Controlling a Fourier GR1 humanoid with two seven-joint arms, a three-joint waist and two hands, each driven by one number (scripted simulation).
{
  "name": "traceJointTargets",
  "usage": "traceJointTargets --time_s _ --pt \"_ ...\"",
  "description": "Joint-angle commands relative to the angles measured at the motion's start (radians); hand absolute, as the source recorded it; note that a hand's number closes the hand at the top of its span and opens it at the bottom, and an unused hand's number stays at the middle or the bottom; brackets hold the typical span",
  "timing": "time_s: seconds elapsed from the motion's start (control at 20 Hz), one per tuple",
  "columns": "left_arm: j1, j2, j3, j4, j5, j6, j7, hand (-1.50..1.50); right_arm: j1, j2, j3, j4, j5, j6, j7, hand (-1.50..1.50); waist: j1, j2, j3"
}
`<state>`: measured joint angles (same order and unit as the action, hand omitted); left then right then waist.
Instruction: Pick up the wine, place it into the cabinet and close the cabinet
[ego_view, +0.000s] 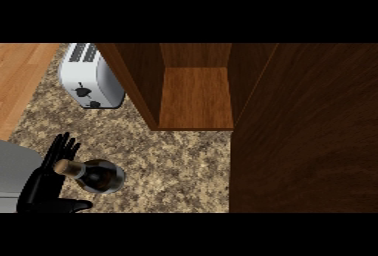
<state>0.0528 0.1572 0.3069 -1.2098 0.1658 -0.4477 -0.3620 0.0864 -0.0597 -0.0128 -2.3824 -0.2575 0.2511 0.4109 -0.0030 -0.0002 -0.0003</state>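
Note:
The wine bottle (98, 176), dark with a tan cork top, stands upright on the speckled counter at the lower left. My left hand (46, 182) is right beside it on its left, fingers straight and pointing up, thumb stretched out under the bottle's near side; it does not curl round the bottle. The wooden cabinet (195, 98) stands open at the upper middle, its shelf bare. Its door (306, 130) is swung out and fills the right side of the view. My right hand does not show.
A white toaster (90, 76) sits on the counter at the upper left, just left of the cabinet's side wall. A light wooden floor strip (21, 80) runs along the counter's left edge. Granite counter (181, 170) lies between bottle and cabinet.

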Motion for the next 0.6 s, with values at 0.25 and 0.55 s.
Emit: traceJointTargets --time_s 0.25,0.55 --pt "-0.111 -0.007 -0.031 0.241 -0.071 0.028 -0.121 -1.5 -0.018 -0.057 -0.106 -0.046 -0.102 0.014 0.06 -1.5 -0.002 0.0 0.0" --pt "-0.139 0.049 -0.023 0.409 -0.086 -0.017 -0.258 -1.5 -0.02 -0.002 -0.034 0.01 0.005 0.01 -0.017 -1.5 0.0 0.0 0.0"
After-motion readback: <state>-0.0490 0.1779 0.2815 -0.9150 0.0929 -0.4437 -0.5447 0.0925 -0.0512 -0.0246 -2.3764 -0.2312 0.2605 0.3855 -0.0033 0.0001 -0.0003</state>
